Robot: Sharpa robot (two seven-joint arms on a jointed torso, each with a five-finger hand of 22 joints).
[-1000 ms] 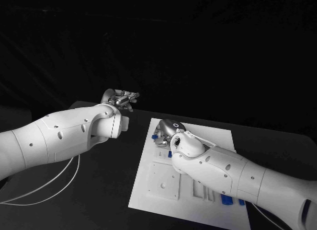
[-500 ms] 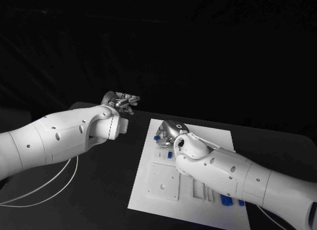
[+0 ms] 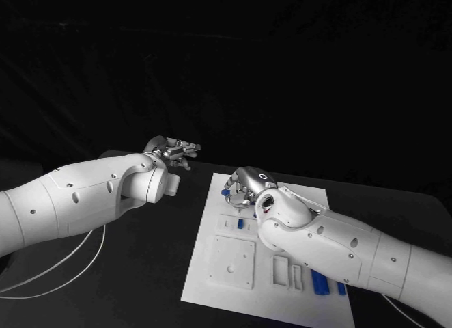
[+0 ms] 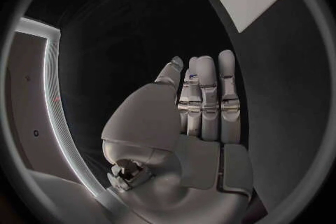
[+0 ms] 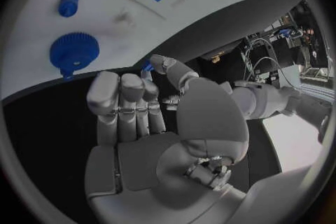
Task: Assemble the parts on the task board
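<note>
Right hand has slid a little toward the task board's far edge and hovers there with fingers curled around a small blue part, so a grasp is under way; left hand stays off the board, empty; contact beneath the right palm is hidden

Black table with white task board on it.
</note>
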